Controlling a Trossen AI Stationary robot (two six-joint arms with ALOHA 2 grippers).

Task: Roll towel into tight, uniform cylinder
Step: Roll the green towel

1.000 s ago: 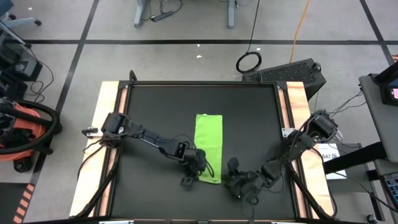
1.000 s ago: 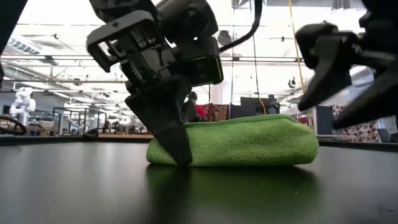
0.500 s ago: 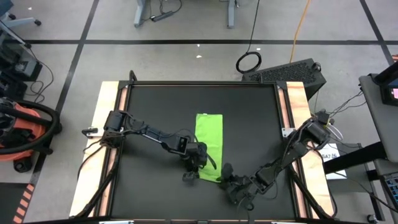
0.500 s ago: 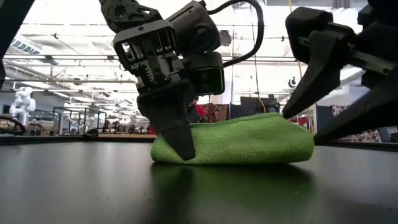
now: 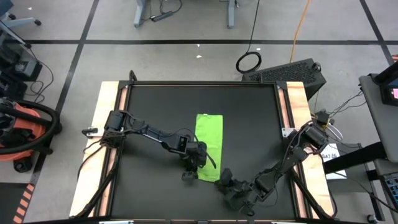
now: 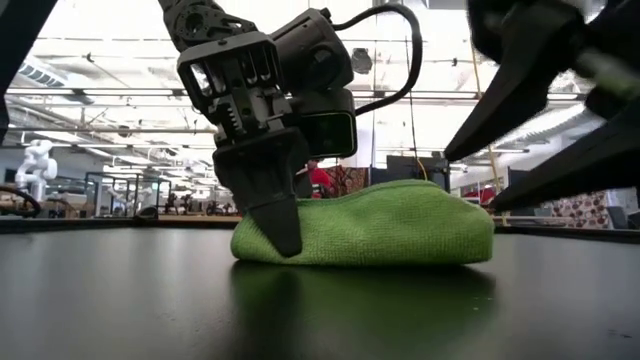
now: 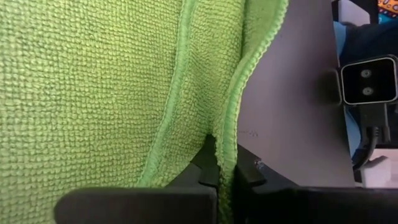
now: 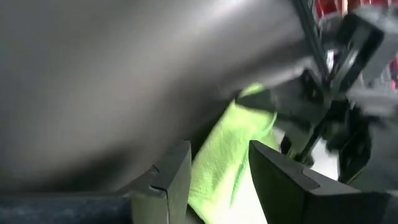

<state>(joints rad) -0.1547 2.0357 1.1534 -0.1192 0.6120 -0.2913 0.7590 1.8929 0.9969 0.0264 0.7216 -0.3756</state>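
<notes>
We see the worktop first, a black mat framed by pale wood, with both dark arms reaching in over its near half. On it lies the towel, a lime-green strip folded long and narrow, running from mid-mat toward the near edge. In the low view the towel shows as a low, soft mound resting flat on the mat.

The left gripper stands at the towel's near left corner, tips down on the mat. In the left wrist view its fingers are pressed together on a fold of the towel's hemmed edge, so we read it as pinching the towel. In the low view the same gripper comes down steeply against the mound's left end.

The right gripper sits just beyond the towel's near right corner, low over the mat. In the right wrist view its fingers are spread, with the green cloth showing in the gap ahead of them; we cannot tell whether they touch it
</notes>
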